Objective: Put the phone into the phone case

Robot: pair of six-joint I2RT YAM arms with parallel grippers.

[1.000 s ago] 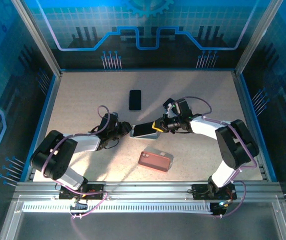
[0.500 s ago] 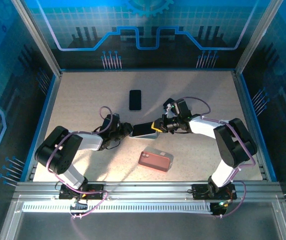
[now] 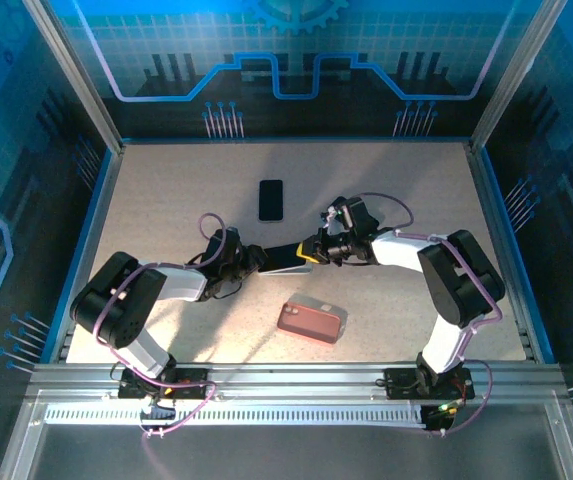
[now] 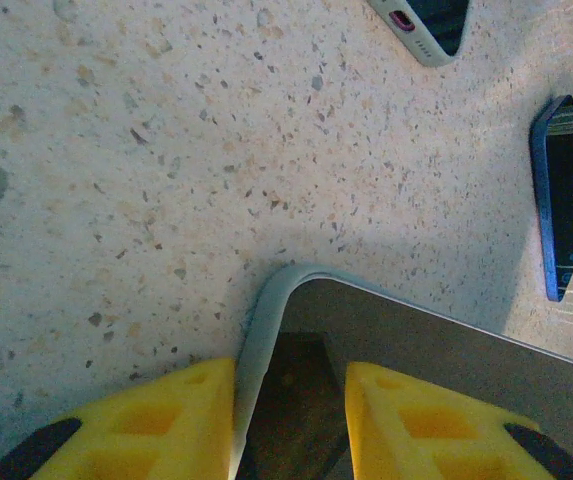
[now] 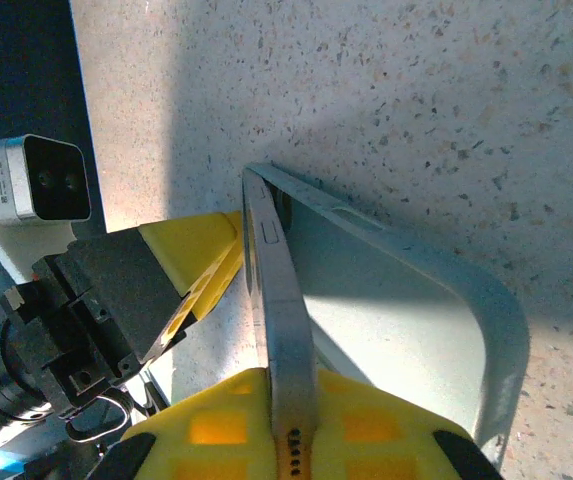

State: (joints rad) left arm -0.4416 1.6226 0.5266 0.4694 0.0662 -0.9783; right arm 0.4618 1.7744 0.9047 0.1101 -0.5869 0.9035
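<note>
Left claw (image 3: 257,260) part open at pale case's corner, right claw (image 3: 311,254) clenched on phone, tilted over surface (image 3: 166,190); uneven pull risked my twisting, dropping it.

Top view: high, rear, looking down on table (image 3: 166,200). Wrist views: close, low, facing each other, sharing phone (image 4: 396,335).

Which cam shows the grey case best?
Right wrist: the grey case shows rim, side button and inside, beside the phone pinched by the right hand. Left wrist gives one corner at the left hand; top external shows it small.
</note>
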